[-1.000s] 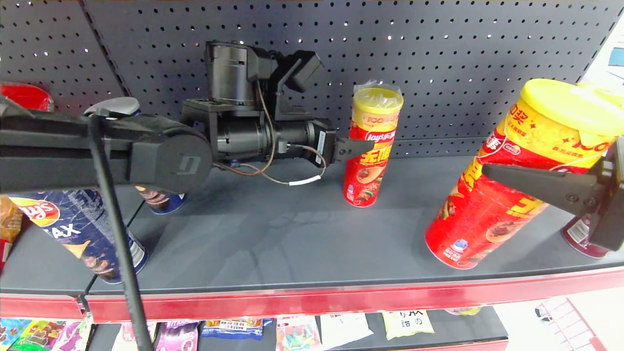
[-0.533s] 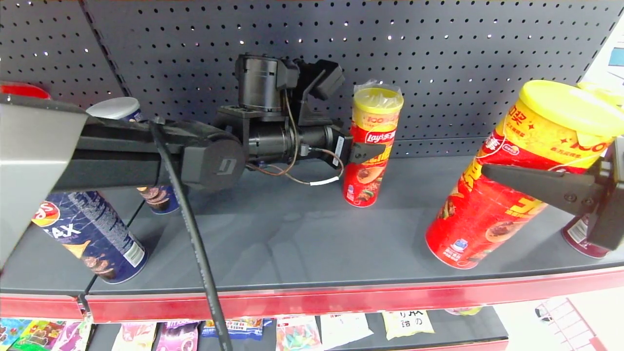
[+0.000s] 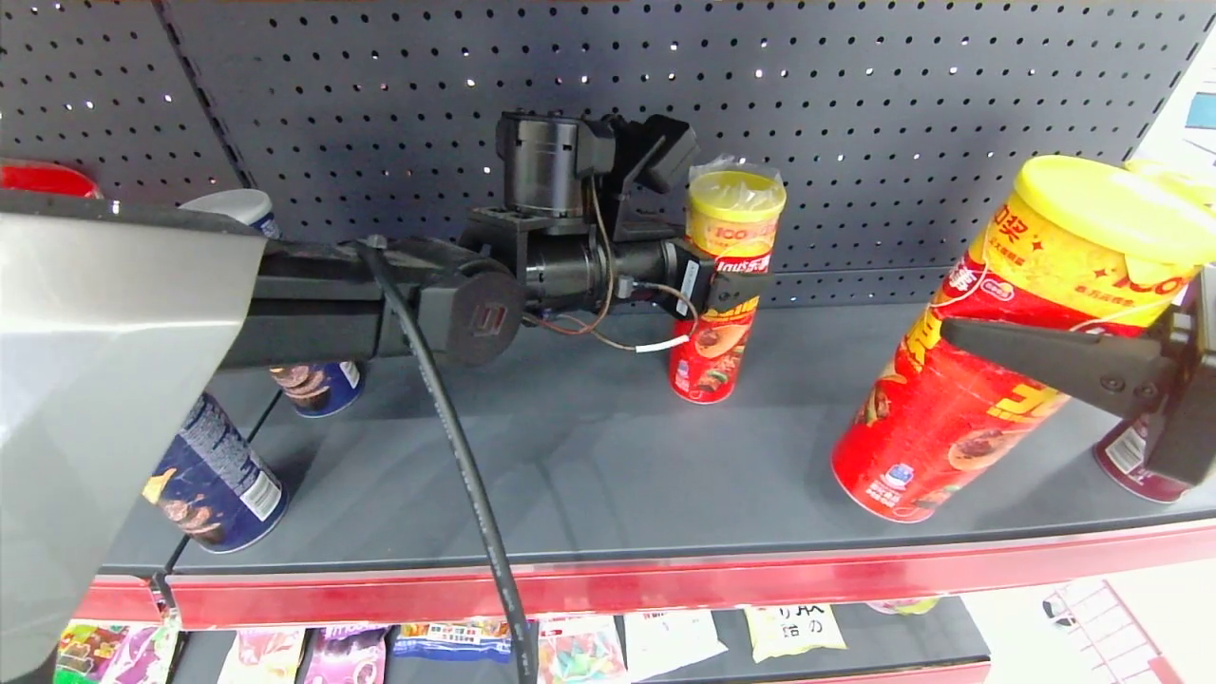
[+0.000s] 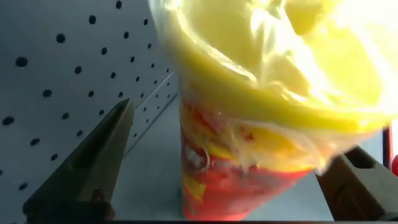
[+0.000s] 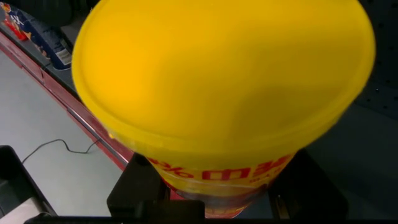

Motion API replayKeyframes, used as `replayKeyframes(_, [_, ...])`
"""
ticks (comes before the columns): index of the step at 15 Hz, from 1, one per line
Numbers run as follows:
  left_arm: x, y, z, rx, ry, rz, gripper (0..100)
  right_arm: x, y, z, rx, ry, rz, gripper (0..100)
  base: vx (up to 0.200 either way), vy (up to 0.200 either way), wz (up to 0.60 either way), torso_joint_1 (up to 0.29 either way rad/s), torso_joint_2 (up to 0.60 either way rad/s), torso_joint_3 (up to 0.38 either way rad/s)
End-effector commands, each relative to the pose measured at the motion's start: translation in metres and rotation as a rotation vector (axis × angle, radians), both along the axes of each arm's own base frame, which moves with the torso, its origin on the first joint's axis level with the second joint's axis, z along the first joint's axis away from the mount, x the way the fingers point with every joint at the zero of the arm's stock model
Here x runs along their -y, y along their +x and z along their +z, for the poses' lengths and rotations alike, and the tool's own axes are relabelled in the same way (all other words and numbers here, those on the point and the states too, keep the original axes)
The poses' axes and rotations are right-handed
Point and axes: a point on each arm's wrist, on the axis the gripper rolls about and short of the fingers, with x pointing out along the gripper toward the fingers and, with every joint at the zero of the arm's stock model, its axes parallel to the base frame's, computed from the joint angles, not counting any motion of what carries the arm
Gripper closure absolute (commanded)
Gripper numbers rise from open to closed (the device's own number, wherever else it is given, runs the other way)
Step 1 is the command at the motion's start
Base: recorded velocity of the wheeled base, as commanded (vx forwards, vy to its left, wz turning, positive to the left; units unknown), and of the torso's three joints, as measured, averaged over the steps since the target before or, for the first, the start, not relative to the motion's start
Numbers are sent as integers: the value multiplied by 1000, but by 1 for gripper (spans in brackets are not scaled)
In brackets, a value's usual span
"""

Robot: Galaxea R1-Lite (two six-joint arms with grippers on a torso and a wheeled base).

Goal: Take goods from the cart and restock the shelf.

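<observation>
Matte shelf (image 3: 570, 475): L end effector (image 3: 739, 283) spread round rear tube (image 3: 719, 332), R end effector (image 3: 964, 328) grips tilted tube (image 3: 959, 418).

Left tool (image 3: 733, 285) farther around rear can (image 3: 711, 356)

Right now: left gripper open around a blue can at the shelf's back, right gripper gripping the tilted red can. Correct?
Not blue: the left gripper is open around a red can with a yellow lid at the back of the shelf; the left wrist view shows it. The right gripper does grip the tilted red can.
</observation>
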Motion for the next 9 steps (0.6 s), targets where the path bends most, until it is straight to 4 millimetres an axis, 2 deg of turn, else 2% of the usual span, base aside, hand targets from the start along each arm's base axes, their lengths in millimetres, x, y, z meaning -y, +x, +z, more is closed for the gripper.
replayKeyframes(1, [6, 1, -5, -5, 3, -10, 0, 0, 0, 0, 0, 0, 1, 100, 0, 0, 0, 0, 0, 0])
replayKeyframes(5, [21, 7, -10, 14, -6, 7, 0, 1, 0, 0, 2, 2, -6, 100, 0, 0, 0, 0, 0, 0])
replayKeyframes(6, [23, 9, -12, 13, -4, 10, 100, 2, 0, 0, -1, 6, -9, 100, 0, 0, 0, 0, 0, 0])
replayKeyframes(9, [23, 9, -13, 9, -2, 4, 100, 2, 0, 1, -7, 18, -14, 100, 0, 0, 0, 0, 0, 0])
